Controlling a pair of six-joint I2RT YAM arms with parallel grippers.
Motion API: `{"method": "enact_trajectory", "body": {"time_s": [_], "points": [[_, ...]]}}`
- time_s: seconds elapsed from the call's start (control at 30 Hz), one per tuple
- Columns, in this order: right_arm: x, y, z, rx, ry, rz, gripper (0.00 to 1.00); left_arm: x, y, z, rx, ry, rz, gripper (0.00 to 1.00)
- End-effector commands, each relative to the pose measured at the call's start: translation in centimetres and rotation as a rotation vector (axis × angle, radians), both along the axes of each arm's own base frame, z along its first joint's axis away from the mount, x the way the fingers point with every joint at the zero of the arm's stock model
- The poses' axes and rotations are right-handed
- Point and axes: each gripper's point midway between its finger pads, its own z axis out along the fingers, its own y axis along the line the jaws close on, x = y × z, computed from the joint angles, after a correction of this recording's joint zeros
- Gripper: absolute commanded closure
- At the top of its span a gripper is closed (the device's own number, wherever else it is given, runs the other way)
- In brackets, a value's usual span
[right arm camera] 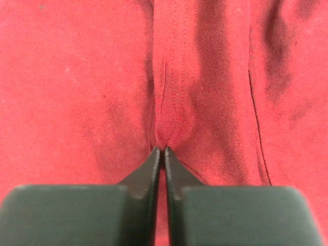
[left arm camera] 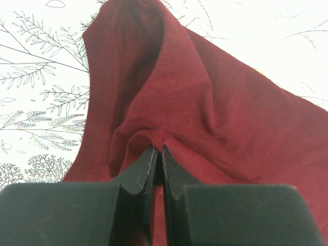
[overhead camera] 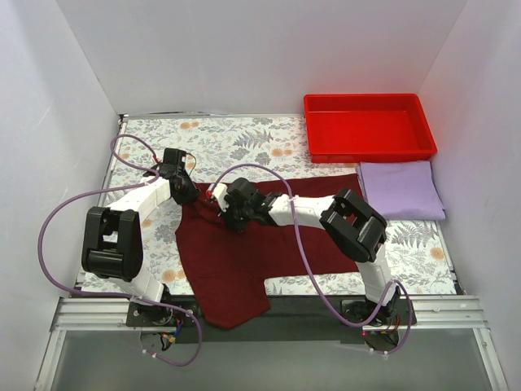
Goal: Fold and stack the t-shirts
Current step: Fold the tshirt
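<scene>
Currently both grippers pinch maroon t-shirt (overhead camera: 244, 265), spread flat under them. Left gripper (left arm camera: 158, 151) closed on raised cloth fold at its tips. Right gripper (right arm camera: 160, 151) closed on stitched seam at its tips. Paired grips probably for lifting edge to fold. Lavender t-shirt (overhead camera: 400, 189) lies well apart, right of right gripper.

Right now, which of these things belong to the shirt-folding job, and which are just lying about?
Part of the job:
- maroon shirt, spread out, pinched by the left gripper and the right gripper
- lavender shirt, lying folded at the right

Just lying about:
- red tray, far right corner
- floral table cover
</scene>
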Motion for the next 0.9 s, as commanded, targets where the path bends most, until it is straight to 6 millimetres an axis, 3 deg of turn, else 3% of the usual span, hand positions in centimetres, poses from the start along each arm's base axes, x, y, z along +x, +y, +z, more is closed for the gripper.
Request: {"method": "enact_trajectory", "body": {"time_s": [0.0, 0.17, 0.27, 0.5, 0.63, 0.87], "points": [[0.3, 0.5, 1.7, 0.000, -0.027, 0.001, 0.93, 0.0, 0.2, 1.1, 0.015, -0.026, 0.001, 1.00], [0.4, -0.3, 4.7, 0.018, -0.070, -0.006, 0.98, -0.5, 1.0, 4.1, 0.029, -0.074, 0.060, 1.00], [0.0, -0.9, 6.0, 0.024, -0.085, 0.009, 0.98, -1.8, 0.9, 5.3, 0.009, -0.087, 0.074, 1.00], [-1.6, -2.3, 7.6, 0.006, -0.076, 0.073, 0.98, -5.2, -0.4, 6.3, -0.058, -0.069, 0.071, 1.00], [-2.4, -3.6, 7.2, -0.042, -0.071, 0.108, 0.98, -7.4, -1.1, 6.1, -0.071, -0.039, 0.069, 1.00], [-3.2, -5.7, 4.5, -0.136, -0.058, 0.146, 0.98, -11.4, -2.1, 3.8, -0.100, 0.020, 0.103, 1.00]]}}
